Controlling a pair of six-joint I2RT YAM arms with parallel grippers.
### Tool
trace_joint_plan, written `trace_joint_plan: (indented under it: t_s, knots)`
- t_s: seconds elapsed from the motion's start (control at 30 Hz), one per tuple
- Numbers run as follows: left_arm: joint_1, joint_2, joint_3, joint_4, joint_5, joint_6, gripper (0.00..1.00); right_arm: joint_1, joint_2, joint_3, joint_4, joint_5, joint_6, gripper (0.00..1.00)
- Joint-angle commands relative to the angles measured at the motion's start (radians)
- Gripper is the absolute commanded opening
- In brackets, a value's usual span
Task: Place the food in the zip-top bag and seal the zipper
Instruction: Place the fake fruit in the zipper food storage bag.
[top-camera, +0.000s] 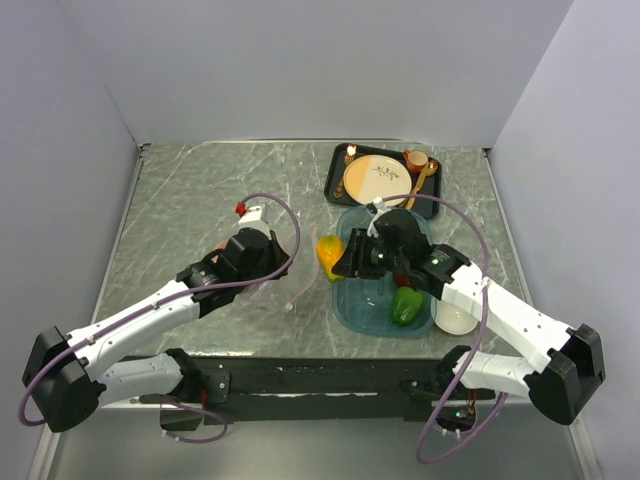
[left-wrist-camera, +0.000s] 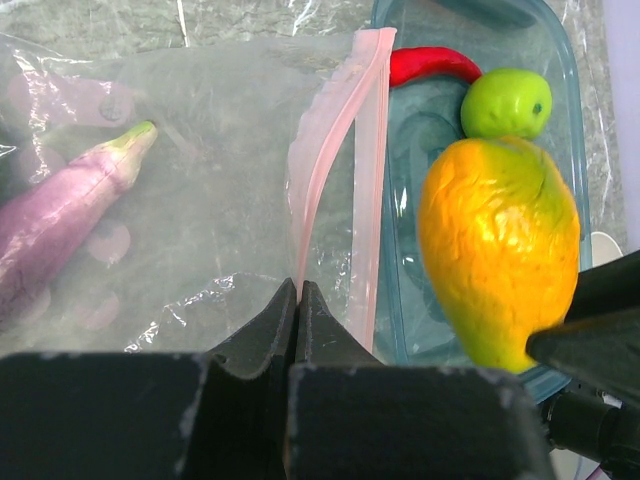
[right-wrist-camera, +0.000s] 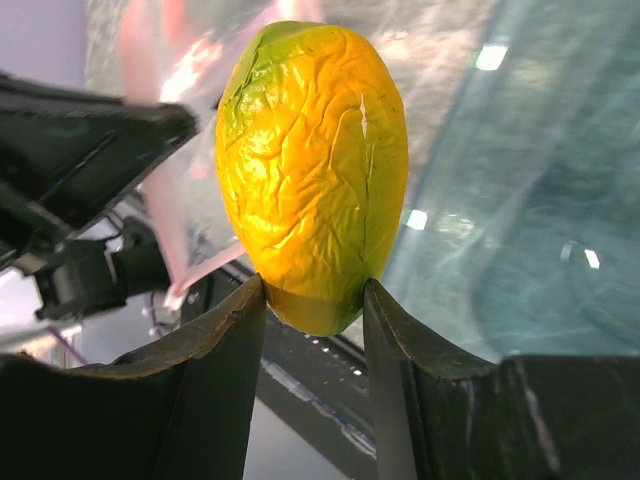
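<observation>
The left gripper (left-wrist-camera: 298, 292) has its jaws pressed together on the pink zipper (left-wrist-camera: 345, 150), pinching one lip of the zip-top bag (left-wrist-camera: 200, 180). The bag lies on the marble table (top-camera: 200, 190) just left of the teal tray (top-camera: 347, 312), with a purple eggplant (left-wrist-camera: 60, 225) inside it. The right gripper (right-wrist-camera: 313, 300) is clamped on one end of a yellow-orange mango (right-wrist-camera: 310, 150), over the tray's left rim near the bag's mouth. A red chili (left-wrist-camera: 430, 65) and a green fruit (left-wrist-camera: 507, 103) sit in the tray.
</observation>
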Motion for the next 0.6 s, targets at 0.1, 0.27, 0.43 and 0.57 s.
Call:
trace_joint_plan:
  t_s: [0.1,0.27,0.43,0.57]
  knots:
    - [-0.004,0.011,0.034,0.033,0.018,-0.006,0.01,0.056,0.052,0.079,0.056,-0.021,-0.005,0.30]
    - [-0.004,0.002,0.026,0.038,0.018,-0.009,0.01,0.082,0.091,0.102,0.062,-0.027,0.000,0.32]
    - [-0.004,-0.003,0.025,0.039,0.024,-0.009,0.01,0.098,0.155,0.135,0.043,-0.020,-0.004,0.32]
    - [-0.004,-0.011,0.023,0.041,0.022,0.000,0.01,0.104,0.194,0.148,0.059,-0.008,0.009,0.34]
